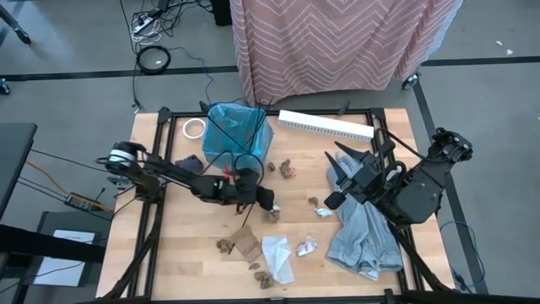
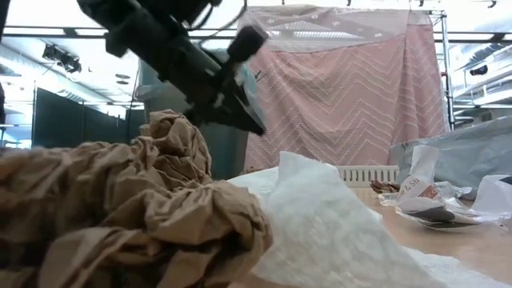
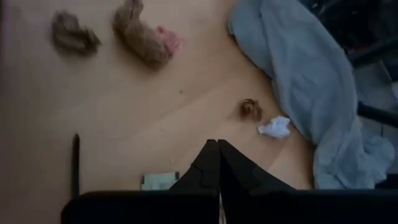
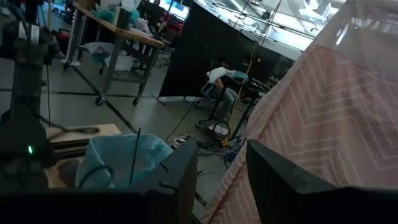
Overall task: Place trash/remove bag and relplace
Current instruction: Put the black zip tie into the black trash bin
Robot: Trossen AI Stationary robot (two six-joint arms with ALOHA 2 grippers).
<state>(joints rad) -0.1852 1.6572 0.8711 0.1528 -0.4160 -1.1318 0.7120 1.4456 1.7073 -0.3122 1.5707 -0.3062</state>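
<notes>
Looking past my left gripper [image 3: 217, 146], I see its fingers pinched tight on nothing; I might carry no trash [image 3: 142, 38].

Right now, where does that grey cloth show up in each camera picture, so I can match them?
High view: the grey cloth lies in the right half of the picture.
Low view: a grey heap at the far right edge, probably the cloth.
Left wrist view: the large grey folds.
Right wrist view: not in it.
Shared landmark: the white paper scrap beside the cloth's edge, also in the left wrist view.
</notes>
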